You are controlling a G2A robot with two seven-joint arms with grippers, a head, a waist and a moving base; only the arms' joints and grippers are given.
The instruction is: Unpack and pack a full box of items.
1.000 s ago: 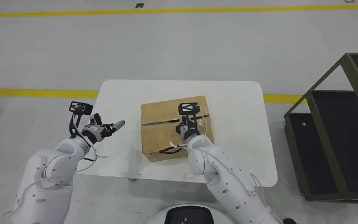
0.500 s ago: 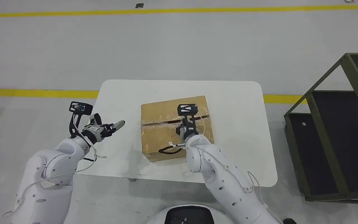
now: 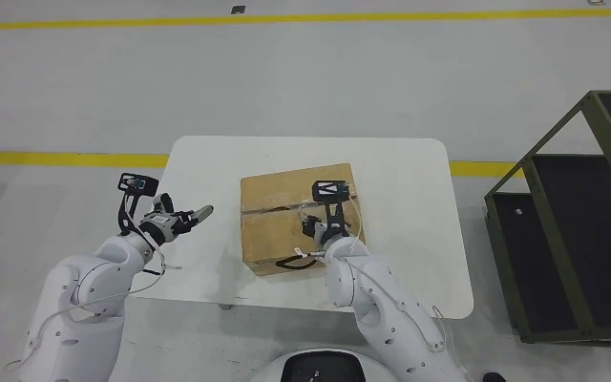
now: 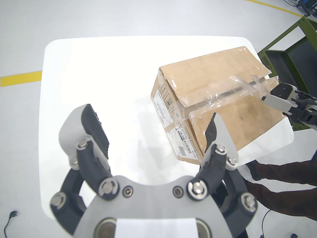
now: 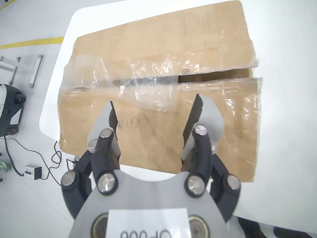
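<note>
A brown cardboard box [image 3: 286, 215] sits on the white table [image 3: 401, 172], near the centre. Crumpled clear tape runs along its top seam [image 5: 138, 82], and the flaps gape a little at one end [image 5: 213, 74]. My right gripper [image 5: 153, 102] hovers open just above the near flap, with nothing between its fingers; it also appears over the box in the top view [image 3: 310, 222] and at the box's far end in the left wrist view [image 4: 279, 97]. My left gripper [image 4: 151, 112] is open and empty, over the table's left edge [image 3: 186, 218], apart from the box [image 4: 218, 105].
A green metal cart [image 3: 554, 220] stands to the right of the table, also seen in the left wrist view [image 4: 292, 48]. A power adapter with cables [image 5: 31, 170] lies on the floor by the table. The table's far left part [image 4: 99, 75] is bare.
My right gripper has shifted slightly to the right over the box top. The left arm and the box have stayed put.
</note>
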